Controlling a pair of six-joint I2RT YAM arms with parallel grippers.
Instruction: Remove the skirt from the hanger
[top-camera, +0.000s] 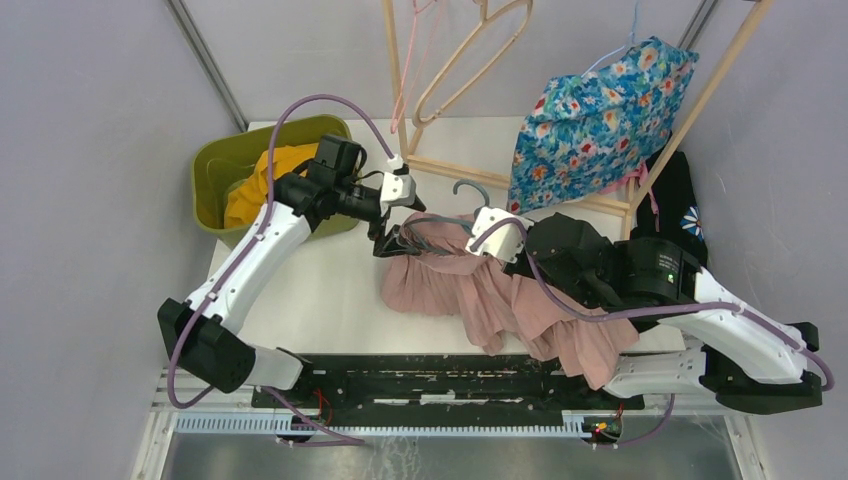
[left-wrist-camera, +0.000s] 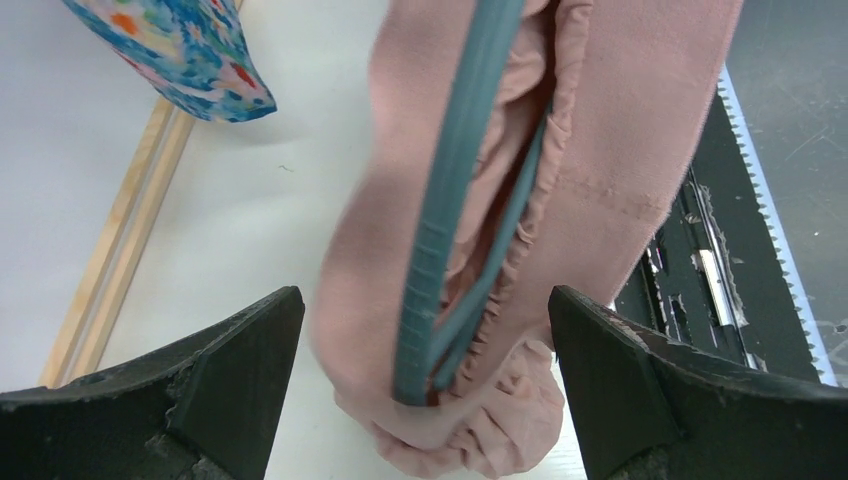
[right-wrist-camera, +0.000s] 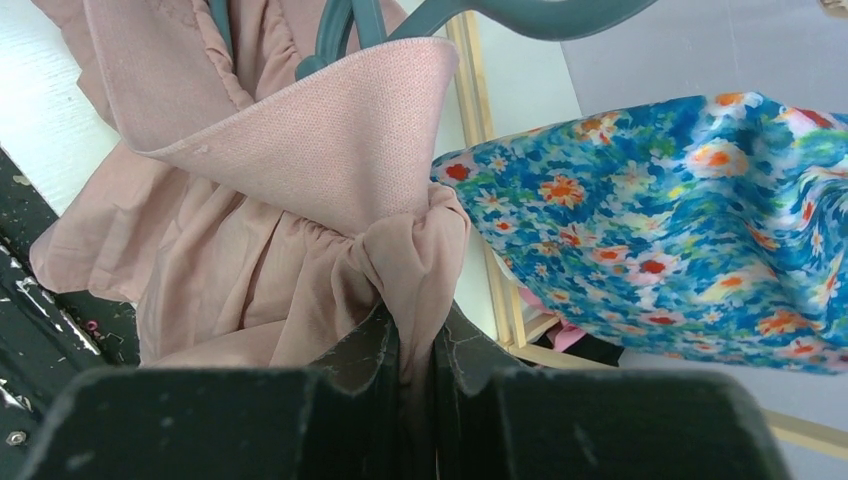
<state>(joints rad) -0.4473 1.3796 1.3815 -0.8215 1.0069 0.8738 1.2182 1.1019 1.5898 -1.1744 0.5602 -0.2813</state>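
Note:
A dusty pink skirt (top-camera: 500, 300) hangs above the white table with a grey-blue hanger (top-camera: 440, 232) still through its waistband. My right gripper (top-camera: 488, 245) is shut on a fold of the skirt (right-wrist-camera: 415, 270) just below the waistband. My left gripper (top-camera: 385, 240) is open at the skirt's left end. In the left wrist view its two fingers (left-wrist-camera: 240, 350) stand wide on either side of the hanger's end (left-wrist-camera: 440, 260) and the gathered waistband (left-wrist-camera: 600, 150), touching neither.
A wooden garment rack (top-camera: 520, 180) stands at the back with a blue floral garment (top-camera: 595, 120) hanging on it and a dark one (top-camera: 680, 195) beside it. An olive bin (top-camera: 215, 175) with yellow cloth sits at the back left. Black rails (top-camera: 430, 385) run along the near edge.

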